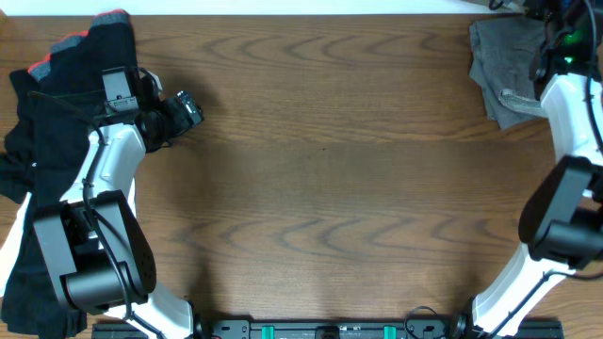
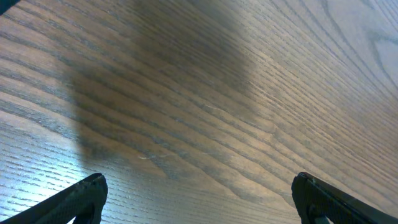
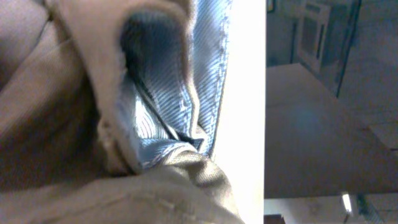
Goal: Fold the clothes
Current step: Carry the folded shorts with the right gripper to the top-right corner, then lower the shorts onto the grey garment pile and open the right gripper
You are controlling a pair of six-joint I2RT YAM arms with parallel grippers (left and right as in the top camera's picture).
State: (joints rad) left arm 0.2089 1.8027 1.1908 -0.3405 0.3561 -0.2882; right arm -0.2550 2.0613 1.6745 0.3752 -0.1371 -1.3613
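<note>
Reaching into the far right corner of the brown wood-grain desk (image 1: 320, 188) — that's where my right hand (image 1: 554, 42) is, high up, at the crumpled khaki-beige cotton shorts (image 1: 504, 66). That hand is closed down tight. From its own camera my fingers are out of sight, so I can't say for sure there's cloth pinched between them, but the khaki fabric and its pale blue striped waistband lining (image 3: 161, 124) are bunched right up against the lens. The lining runs up and down in that view, alongside the desk's pale edge.

My left hand (image 1: 187, 107) is spread wide and holding nothing, hanging over bare wood, its fingertips aimed at the open middle. It's just beside the heap of black garments with red trim (image 1: 57, 104) on the left edge — and well apart from the shorts, the whole width of the desk between them.

So the shorts are the right hand's business. The open wood lies toward me and to the left of them, and I reckon that's the way they need to be drawn before any fold.
</note>
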